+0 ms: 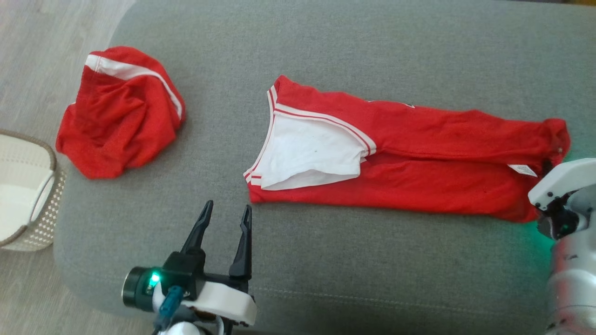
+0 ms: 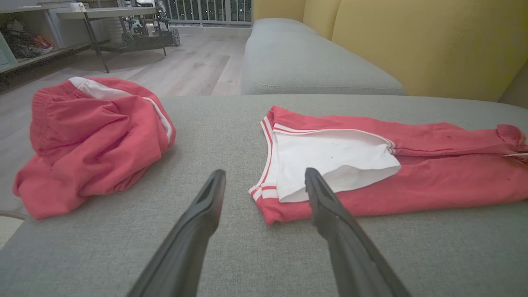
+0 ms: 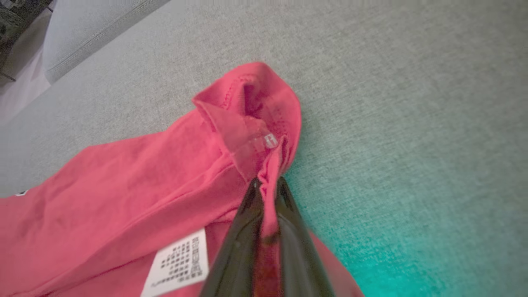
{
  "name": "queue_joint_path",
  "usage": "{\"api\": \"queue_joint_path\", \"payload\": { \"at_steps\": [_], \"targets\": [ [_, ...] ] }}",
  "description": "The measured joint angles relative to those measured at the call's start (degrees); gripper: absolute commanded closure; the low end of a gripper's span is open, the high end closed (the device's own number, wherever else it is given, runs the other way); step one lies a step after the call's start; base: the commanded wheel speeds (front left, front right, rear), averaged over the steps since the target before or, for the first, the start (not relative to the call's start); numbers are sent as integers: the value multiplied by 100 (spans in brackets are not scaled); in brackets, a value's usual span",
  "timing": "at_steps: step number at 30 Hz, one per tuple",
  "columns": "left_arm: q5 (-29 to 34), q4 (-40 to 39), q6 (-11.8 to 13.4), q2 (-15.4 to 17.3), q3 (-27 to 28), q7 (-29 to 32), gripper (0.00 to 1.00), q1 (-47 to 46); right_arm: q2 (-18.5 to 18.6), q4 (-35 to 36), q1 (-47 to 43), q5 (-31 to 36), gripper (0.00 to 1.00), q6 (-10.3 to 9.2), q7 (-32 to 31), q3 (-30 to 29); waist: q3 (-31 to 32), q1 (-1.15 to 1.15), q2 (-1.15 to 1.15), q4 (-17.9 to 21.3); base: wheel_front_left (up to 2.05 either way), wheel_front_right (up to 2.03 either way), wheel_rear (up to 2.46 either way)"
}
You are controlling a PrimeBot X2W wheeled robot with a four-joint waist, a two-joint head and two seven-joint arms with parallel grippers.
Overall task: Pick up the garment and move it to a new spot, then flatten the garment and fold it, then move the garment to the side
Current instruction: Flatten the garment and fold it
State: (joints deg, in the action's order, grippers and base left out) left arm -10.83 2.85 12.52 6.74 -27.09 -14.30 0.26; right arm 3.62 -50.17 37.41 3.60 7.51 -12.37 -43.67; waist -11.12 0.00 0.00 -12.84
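The garment point(image 1: 419, 153) is a red top with white trim and a white inner panel, lying stretched out lengthwise across the grey cushion point(image 1: 326, 260). In the left wrist view the garment point(image 2: 433, 181) has its white-trimmed end to the left. My right gripper point(image 3: 268, 181) is shut on a bunched red fold at the far right end of the garment point(image 3: 123, 185), beside a white label point(image 3: 177, 264). From the head camera that gripper point(image 1: 548, 164) sits at the garment's right tip. My left gripper point(image 1: 229, 205) is open with nothing in it, just short of the garment's lower left corner; seen from its wrist point(image 2: 265, 173), its fingers straddle that corner.
A second red garment point(image 1: 121, 114) with a white band lies crumpled at the cushion's left end. A white woven basket point(image 1: 28, 195) stands on the floor off the left edge. Yellow backrests point(image 2: 412, 41) rise behind the cushion.
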Motion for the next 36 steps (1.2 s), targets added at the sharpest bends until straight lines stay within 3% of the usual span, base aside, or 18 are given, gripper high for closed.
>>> {"api": "queue_joint_path", "payload": {
  "at_steps": [7, 10, 16, 24, 29, 36],
  "targets": [
    [97, 34, -70, -15, 133, 0, 0, 73, 121, 24, -187, -115, 100, 1, 199, 368, 197, 0, 0, 228, 0, 0, 0],
    [125, 34, -100, -15, 199, 0, 0, 104, 392, 260, -289, -121, 100, 0, 232, 487, 306, 0, 0, 417, 0, 0, 0],
    [144, 81, -170, -20, 208, 0, 0, 193, 438, 732, -276, -445, 100, 0, 127, 893, 407, 0, 0, 639, 0, 0, 0],
    [170, 220, -197, -32, 226, 0, 0, 216, 144, 1914, -256, -1546, 100, 0, -631, 2208, 640, 0, 0, 840, 0, 0, 0],
    [170, 283, -254, -49, 204, 0, 0, 276, 1, 2482, -261, -2272, 100, 0, -942, 2951, 732, 0, 0, 750, 0, 0, 0],
    [214, 370, -352, -74, 171, 0, 0, 283, -2, 2132, -271, -3619, 100, -1, -646, 4188, 783, 0, 0, 332, 0, 0, 0]
  ]
}}
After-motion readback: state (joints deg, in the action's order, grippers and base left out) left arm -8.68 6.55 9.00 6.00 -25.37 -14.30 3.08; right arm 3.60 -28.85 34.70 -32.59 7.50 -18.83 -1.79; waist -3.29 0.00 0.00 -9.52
